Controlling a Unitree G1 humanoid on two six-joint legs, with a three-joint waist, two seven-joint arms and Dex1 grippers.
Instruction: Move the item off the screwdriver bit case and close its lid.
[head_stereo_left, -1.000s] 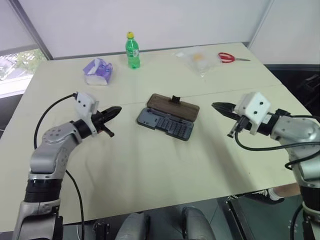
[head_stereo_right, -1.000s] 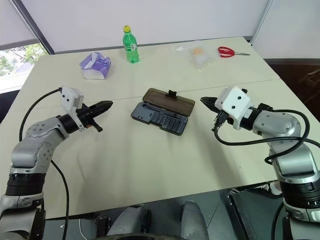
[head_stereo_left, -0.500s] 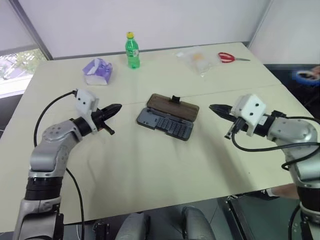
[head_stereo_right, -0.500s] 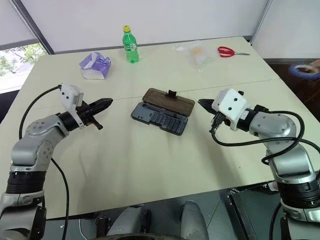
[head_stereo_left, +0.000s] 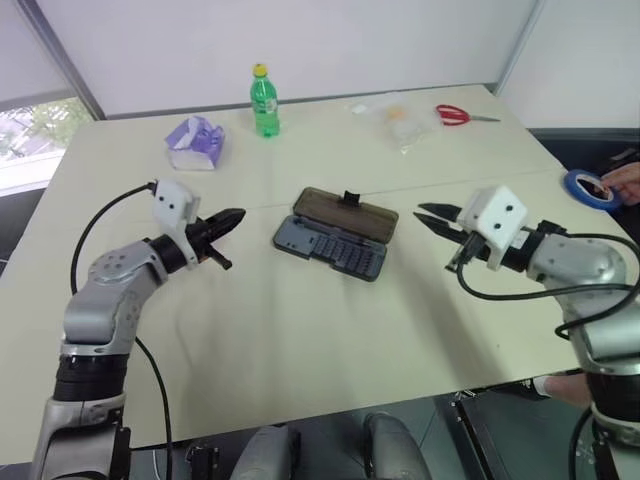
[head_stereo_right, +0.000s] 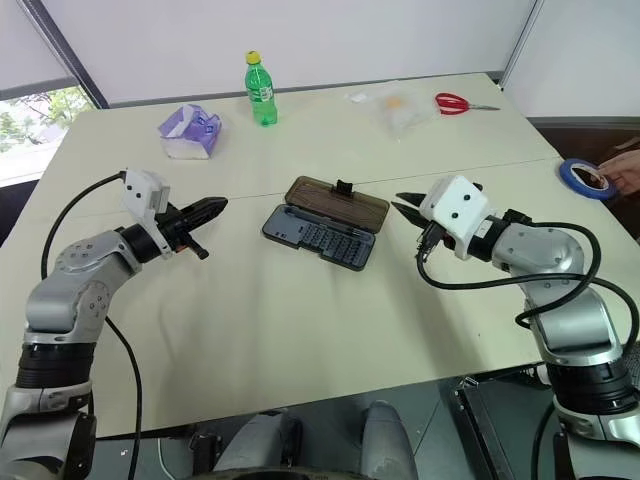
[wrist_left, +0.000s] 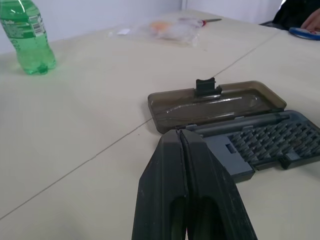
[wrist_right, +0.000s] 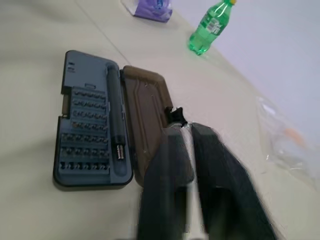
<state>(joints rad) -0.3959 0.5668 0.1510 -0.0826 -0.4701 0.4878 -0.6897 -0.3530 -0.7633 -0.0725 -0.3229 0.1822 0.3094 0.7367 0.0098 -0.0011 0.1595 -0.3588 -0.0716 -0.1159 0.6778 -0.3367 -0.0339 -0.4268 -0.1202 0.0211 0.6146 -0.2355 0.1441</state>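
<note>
- The left gripper (head_stereo_left: 232, 216) hovers above the table (head_stereo_left: 300, 320), well to the left of the case, its two black fingers pressed together with nothing between them.
- A purple packet (head_stereo_left: 196, 142) and a green bottle (head_stereo_left: 264, 101) stand far back on the table, clear of the work.
- The screwdriver bit case (head_stereo_left: 331, 248) lies open at the table's middle: the dark grey tray, with its rows of bits, is on the near side, and the lid (head_stereo_left: 345, 213) lies folded flat on the table behind it.
- The item (head_stereo_left: 351, 199), a small black clip-like block, sits upright on the lid's far edge, about midway along it.
- The item looks light and rigid, so a pinch across its two flat sides should lift it. Being so small, it could squirt out of a hard or off-centre squeeze.
- The lid is thin, translucent plastic, stiff but light. I judge it best pushed up from its free far edge, with the tray steadied, since the whole case may slide on the smooth tabletop.
- The right gripper (head_stereo_left: 431, 216) hangs just right of the case, pointing at it, its fingers a little apart and empty.
- A clear bag (head_stereo_left: 398, 119) and red-handled scissors (head_stereo_left: 458, 115) lie at the far right corner; a person's hand (head_stereo_left: 622, 183) holds a blue tape roll (head_stereo_left: 586, 187) at the right edge.
</note>
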